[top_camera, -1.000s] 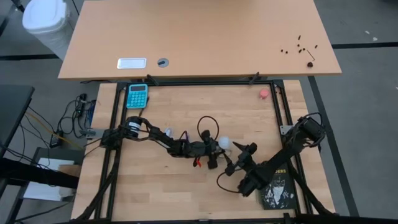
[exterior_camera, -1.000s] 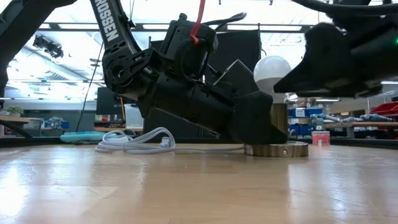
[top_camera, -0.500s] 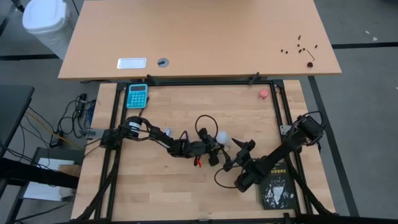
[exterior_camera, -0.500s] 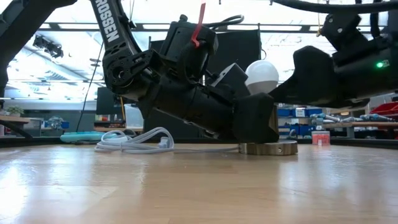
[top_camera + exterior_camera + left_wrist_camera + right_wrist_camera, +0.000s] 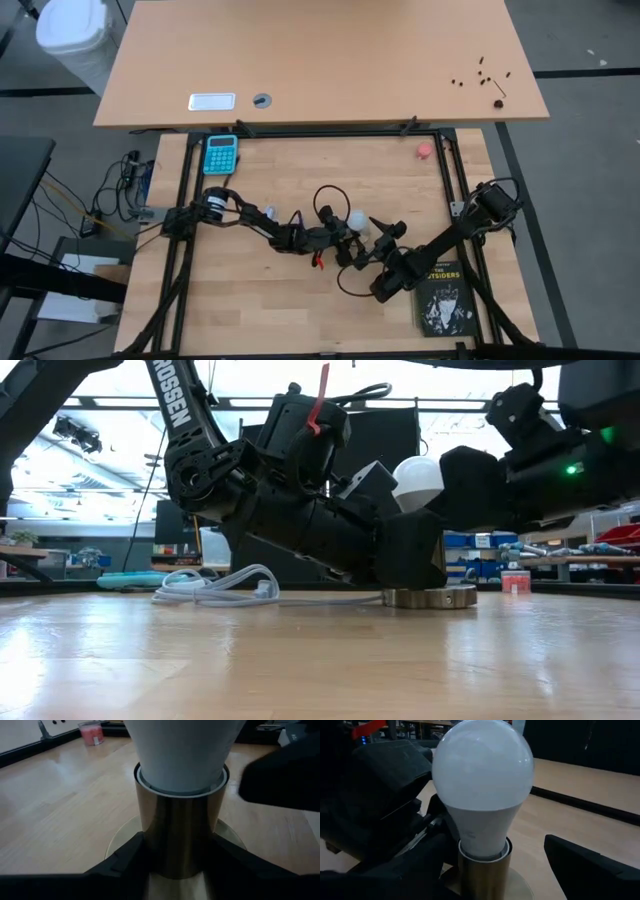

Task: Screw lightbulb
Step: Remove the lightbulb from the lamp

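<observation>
The white frosted lightbulb (image 5: 482, 785) stands with its base in the brass barrel (image 5: 180, 835) of a socket, whose round base disc (image 5: 430, 598) lies flat on the table. My left gripper (image 5: 345, 242) reaches in low from the table's left and is shut on that barrel. My right gripper (image 5: 495, 847) comes level from the table's right and is open. Its right finger (image 5: 590, 865) stands clear of the bulb. Its other finger is hard to tell from the left gripper's dark body (image 5: 380, 795). In the high view the bulb (image 5: 357, 220) shows just beyond both grippers. My left gripper pinches the socket's brass barrel (image 5: 150, 845) between its two fingers (image 5: 125, 862), one on each side, below the bulb's neck. The fingers come almost level from the table's left, slanting slightly down. The socket stands on its base disc (image 5: 120, 845) with the bulb in its top.
A black book (image 5: 445, 300) lies under the right arm near the front right. A white coiled cord (image 5: 215, 588) trails from the socket across the table. A turquoise calculator (image 5: 221, 153) and a pink-red round object (image 5: 424, 150) sit at the far edge, inside the black frame rails (image 5: 185, 190).
My right gripper has travelled toward the table's left and slightly down, closing in on the bulb with its fingers still apart. The socket with the bulb has slid a little toward the table's left in my left gripper, whose wrist has turned slightly.
</observation>
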Available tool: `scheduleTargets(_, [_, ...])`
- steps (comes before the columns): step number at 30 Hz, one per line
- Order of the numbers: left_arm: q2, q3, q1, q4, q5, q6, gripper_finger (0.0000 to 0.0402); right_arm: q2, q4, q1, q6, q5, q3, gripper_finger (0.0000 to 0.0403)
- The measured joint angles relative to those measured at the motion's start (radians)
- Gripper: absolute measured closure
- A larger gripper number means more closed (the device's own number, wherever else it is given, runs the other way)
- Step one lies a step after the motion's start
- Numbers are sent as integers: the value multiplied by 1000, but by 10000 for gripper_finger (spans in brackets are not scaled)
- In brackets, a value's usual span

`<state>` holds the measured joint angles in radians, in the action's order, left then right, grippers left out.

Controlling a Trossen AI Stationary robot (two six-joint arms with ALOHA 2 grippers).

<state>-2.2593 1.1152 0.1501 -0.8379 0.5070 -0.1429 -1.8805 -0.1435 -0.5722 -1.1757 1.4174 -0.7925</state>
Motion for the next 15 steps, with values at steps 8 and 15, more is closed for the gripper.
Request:
scheduleTargets(8, [0, -1, -4, 6, 15, 4, 208, 2, -6, 6, 76, -25, 0, 58])
scheduleTargets(15, [1, 0, -7, 33, 15, 11, 208, 5, -13, -2, 81, -48, 0, 74])
